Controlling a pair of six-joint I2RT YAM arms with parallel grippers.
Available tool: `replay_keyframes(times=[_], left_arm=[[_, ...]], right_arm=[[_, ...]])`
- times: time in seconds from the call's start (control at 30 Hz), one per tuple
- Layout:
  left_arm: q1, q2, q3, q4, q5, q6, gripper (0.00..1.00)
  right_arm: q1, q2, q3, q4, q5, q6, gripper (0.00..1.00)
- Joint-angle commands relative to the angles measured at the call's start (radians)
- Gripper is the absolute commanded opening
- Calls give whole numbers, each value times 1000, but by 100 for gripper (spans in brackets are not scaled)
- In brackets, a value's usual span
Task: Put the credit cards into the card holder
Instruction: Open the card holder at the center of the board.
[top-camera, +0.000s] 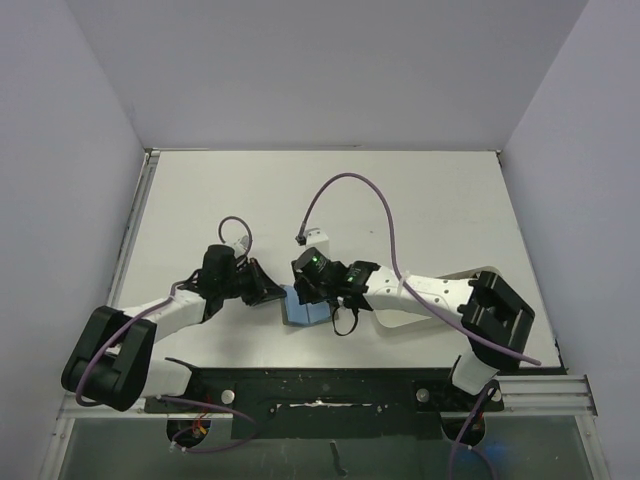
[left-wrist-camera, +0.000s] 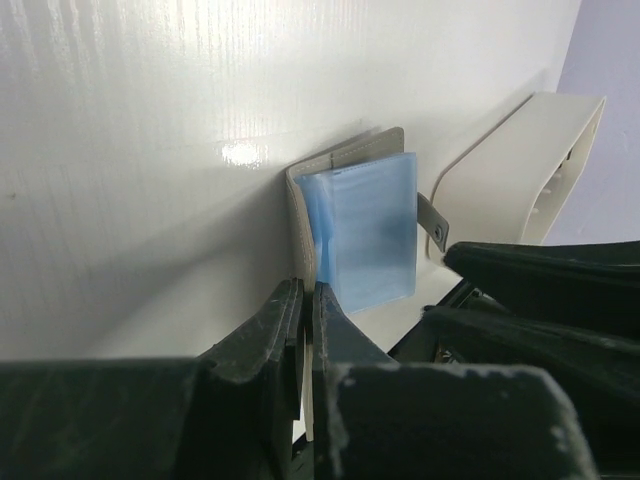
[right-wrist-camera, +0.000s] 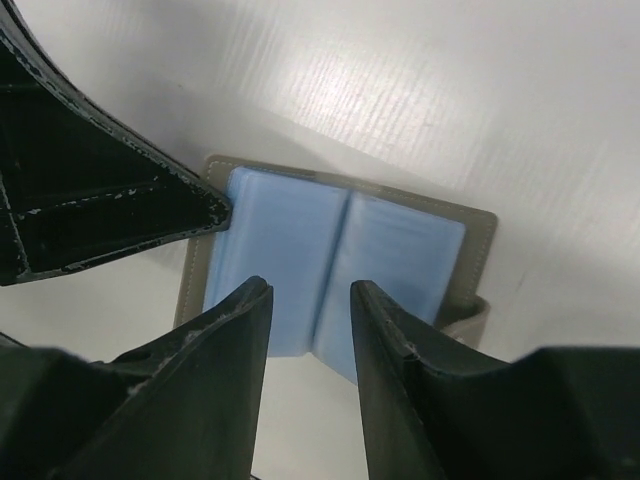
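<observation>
The card holder (top-camera: 308, 310) lies open on the table, its light blue lining up; it also shows in the right wrist view (right-wrist-camera: 340, 250) and the left wrist view (left-wrist-camera: 360, 230). Its snap strap (left-wrist-camera: 432, 222) sticks out on the far side. My left gripper (left-wrist-camera: 306, 290) is shut on the edge of the grey-olive cover, at the holder's left side (top-camera: 272, 292). My right gripper (right-wrist-camera: 310, 290) is open and empty, its jaws hanging just above the blue pockets (top-camera: 306, 290). No credit cards are in view.
A white oblong tray (left-wrist-camera: 520, 170) stands just beyond the holder, by the right arm. The left gripper's fingers (right-wrist-camera: 120, 215) reach into the right wrist view from the upper left. Walls close the table on three sides.
</observation>
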Motion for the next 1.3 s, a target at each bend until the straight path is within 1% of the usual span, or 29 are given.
replay_keyframes(times=[0.0,0.07,0.17,0.27,0.37,0.57,0.67,0.77,0.9,0.97,1.03,1.13,1.2,1.27], left_arm=[[5,29,59,0,-5,53,0],[13,45,62,-7,-1,60,0],[24,56,56,3,-4,58,0],[32,67,54,15,-6,54,5],[46,79,57,31,26,42,13],[49,64,39,89,55,12,36],[49,64,29,125,76,-2,44],[50,72,19,157,79,-12,48],[48,96,26,157,79,1,50],[47,111,35,130,59,20,50],[47,128,48,83,30,41,44],[41,129,57,54,5,51,36],[34,109,66,15,-40,63,27],[29,90,82,-31,-91,82,12]], right_arm=[[-64,39,-59,167,-163,-3,39],[-86,30,-105,233,-227,-1,42],[-92,21,-131,284,-265,0,43],[-92,40,-131,290,-277,5,44],[-96,77,-115,271,-281,0,43],[-102,112,-92,247,-260,-2,43],[-101,116,-90,246,-252,3,43],[-102,121,-81,231,-248,4,43],[-100,124,-79,223,-236,7,43],[-102,124,-84,227,-235,10,43],[-101,125,-87,230,-233,12,43],[-102,120,-88,231,-247,3,43],[-101,95,-106,254,-257,-2,44],[-102,72,-115,254,-259,-4,45]])
